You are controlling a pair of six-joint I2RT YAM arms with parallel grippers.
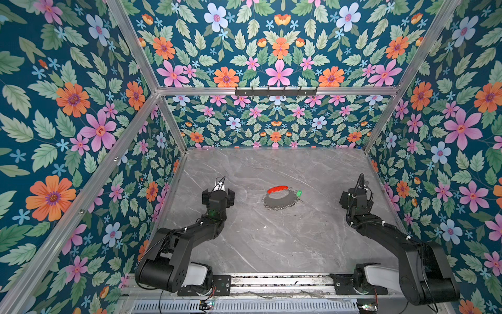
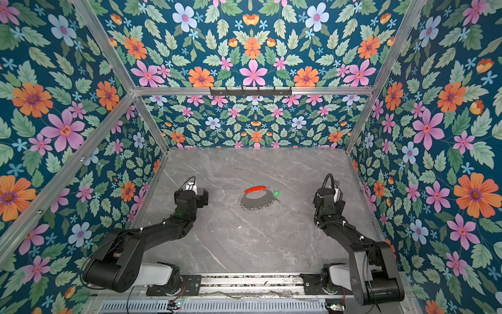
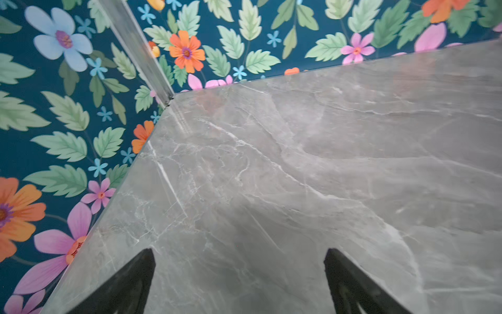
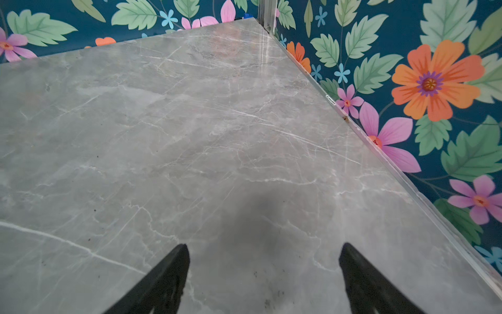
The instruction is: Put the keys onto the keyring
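The keyring [image 1: 277, 189] lies flat mid-table in both top views, a grey ring with a red arc on its far side and several small silver loops [image 2: 254, 208] along its near rim. The green-headed key [image 1: 299, 193] [image 2: 276, 193] rests against the ring's right rim; I cannot tell whether it hangs on a loop. My left gripper [image 3: 239, 252] hovers open over bare marble left of the ring, holding nothing. My right gripper [image 4: 264, 248] is open and holds nothing, well to the ring's right. Neither wrist view shows the ring or the key.
Floral walls close in the grey marble table [image 1: 271, 244] on three sides. A black hook rail [image 1: 275, 92] sits on the back frame bar. A small white speck [image 1: 264, 227] lies nearer the front. An aluminium rail [image 1: 279, 281] carrying both arm bases runs along the front edge.
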